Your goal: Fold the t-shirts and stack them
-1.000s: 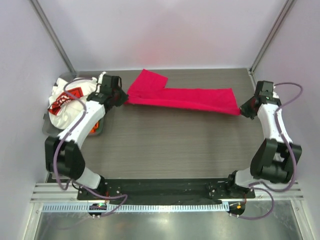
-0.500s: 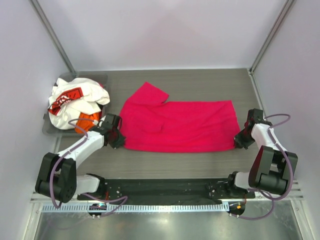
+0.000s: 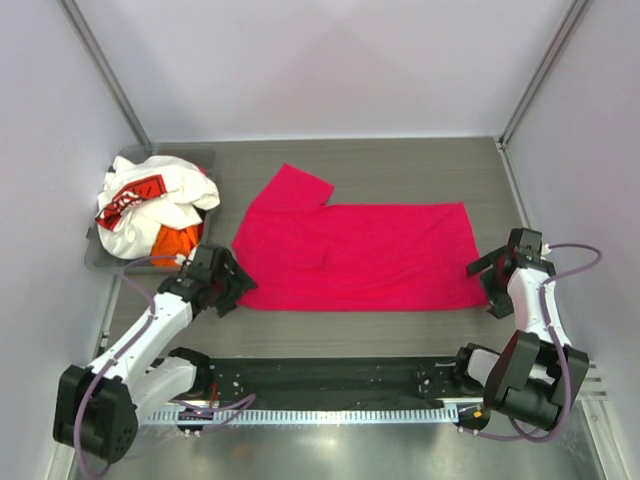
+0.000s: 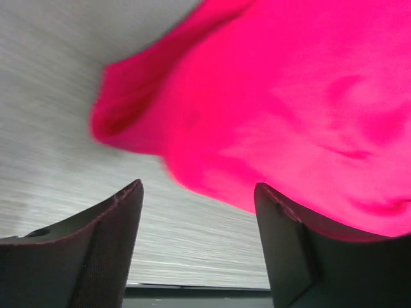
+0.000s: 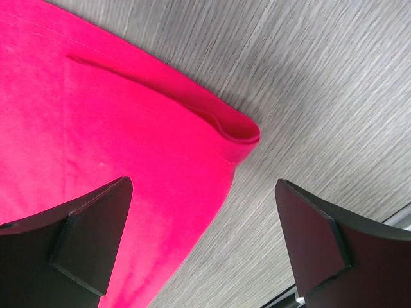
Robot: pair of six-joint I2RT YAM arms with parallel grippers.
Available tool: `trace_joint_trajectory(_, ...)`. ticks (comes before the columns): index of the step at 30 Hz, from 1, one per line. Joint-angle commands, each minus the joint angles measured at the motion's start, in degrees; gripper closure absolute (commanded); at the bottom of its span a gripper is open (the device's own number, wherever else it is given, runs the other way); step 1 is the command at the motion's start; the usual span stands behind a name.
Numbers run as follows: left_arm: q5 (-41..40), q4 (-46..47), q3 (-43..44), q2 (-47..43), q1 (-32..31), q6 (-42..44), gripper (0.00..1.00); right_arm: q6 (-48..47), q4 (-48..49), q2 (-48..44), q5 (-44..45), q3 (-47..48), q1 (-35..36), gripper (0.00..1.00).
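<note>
Magenta t-shirt (image 3: 360, 255) lies spread flat mid-surface (image 3: 400, 170); left jaws open at its near-left corner; right jaws open wide at its near-right corner; white t-shirt (image 3: 140, 200) and orange t-shirt (image 3: 180, 240) heaped in bin (image 3: 200, 158).

The grey wood-grain table (image 3: 400, 165) is carrying a magenta shirt (image 3: 370, 255), lying spread flat mid-table, and a grey bin (image 3: 195, 154) sitting at its far-left corner.

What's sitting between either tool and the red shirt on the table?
Nothing visible. The left tool is open at the near-left corner of the red shirt, and the right tool is open at its near-right corner. Only cloth and bare table show between the fingers. The bin sits off to the left.
</note>
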Motion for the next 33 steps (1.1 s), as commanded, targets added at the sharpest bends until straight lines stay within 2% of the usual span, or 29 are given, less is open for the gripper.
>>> trace_joint_trajectory(1,-1.74,0.27,10.47,-1.83,0.05,4.71,0.25,-0.86,-1.09,-2.50,-0.03,2.85,-0.02,0.00)
trace_joint_trajectory(4,-2.20,7.00,16.29,2.38,0.05,10.95,0.21,-1.92,-0.83,-4.08,-1.87,6.72,0.59,0.00)
trace_joint_trajectory(5,-2.11,8.26,20.75,5.01,0.14,14.80,0.21,-2.10,-0.48,-4.09,-2.92,7.78,1.38,0.01)
trace_joint_trajectory(7,-1.49,11.77,25.78,14.14,0.22,18.52,0.20,-2.10,-0.30,-3.39,-3.81,10.07,4.53,0.02)
trace_joint_trajectory(8,-0.80,12.92,31.03,17.65,0.40,22.80,0.20,-1.92,-0.39,-3.21,-3.72,11.90,5.85,0.02)
trace_joint_trajectory(9,-0.27,13.54,34.12,25.78,0.66,24.84,0.20,-2.10,-0.04,-2.69,-3.03,12.71,9.17,0.02)
trace_joint_trajectory(11,0.61,13.02,44.67,33.73,2.15,28.02,0.21,-2.18,0.14,-2.16,-2.23,14.73,11.92,0.02)
trace_joint_trajectory(12,1.49,12.58,48.18,42.13,2.85,29.33,0.22,-2.45,0.05,-1.20,-1.53,15.26,14.37,0.02)
trace_joint_trajectory(15,7.37,12.75,62.16,53.60,5.23,30.65,0.25,-3.32,0.14,0.30,-1.70,16.49,17.02,0.02)
trace_joint_trajectory(16,8.17,12.41,66.02,60.94,5.58,31.18,0.25,-3.50,0.14,1.26,-1.61,16.41,18.77,0.02)
trace_joint_trajectory(17,8.96,12.23,73.54,64.24,6.11,31.80,0.25,-3.76,0.23,1.19,-1.44,15.88,19.57,0.02)
trace_joint_trajectory(19,13.08,11.53,80.97,73.96,6.73,33.38,0.25,-4.38,1.63,1.19,-2.57,14.05,21.41,0.02)
trace_joint_trajectory(22,16.35,7.24,99.65,83.05,6.73,35.93,0.25,-4.56,5.49,0.13,-5.99,10.79,22.39,0.03)
trace_joint_trajectory(23,16.26,6.35,102.68,87.95,6.82,36.02,0.25,-4.65,6.20,-0.04,-7.49,10.17,22.74,0.03)
trace_joint_trajectory(25,16.70,5.81,108.65,91.50,7.08,35.59,0.25,-4.65,7.26,-0.22,-7.77,9.20,24.57,0.04)
trace_joint_trajectory(28,15.56,5.99,112.28,96.08,6.99,34.01,0.24,-5.26,7.70,-0.66,-8.29,8.67,26.08,0.04)
trace_joint_trajectory(31,15.30,5.81,111.16,97.14,6.91,32.69,0.27,-5.61,7.61,-1.54,-8.29,8.58,26.43,0.04)
trace_joint_trajectory(33,15.12,6.07,109.23,96.44,6.56,32.07,0.34,-5.96,7.52,-1.89,-7.86,8.58,26.43,0.04)
